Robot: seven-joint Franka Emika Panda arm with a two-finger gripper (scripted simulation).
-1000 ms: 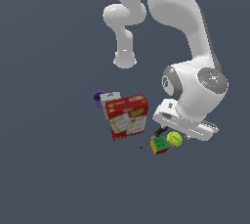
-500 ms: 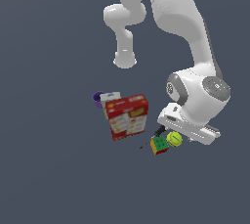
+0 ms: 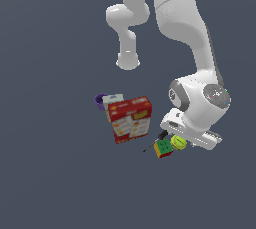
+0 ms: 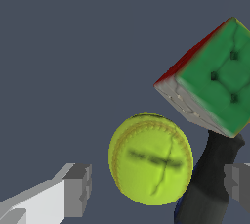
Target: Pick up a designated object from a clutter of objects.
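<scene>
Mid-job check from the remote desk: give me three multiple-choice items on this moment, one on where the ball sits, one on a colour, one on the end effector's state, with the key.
1. In the exterior view, the yellow-green ball lies
A. on top of the red box
B. beside the multicoloured cube, at the exterior view's right of it
C. inside the purple cup

2. The cube face turned to the wrist camera is
A. green
B. blue
C. orange

3. The end effector is
A. shut on the ball
B. shut on the cube
C. open, with a finger on each side of the ball

Key: 1 B, the ball sits next to the multicoloured cube, away from the red box. 2 A, the wrist view shows a green face. 3 C, gaps show between both fingers and the ball.
</scene>
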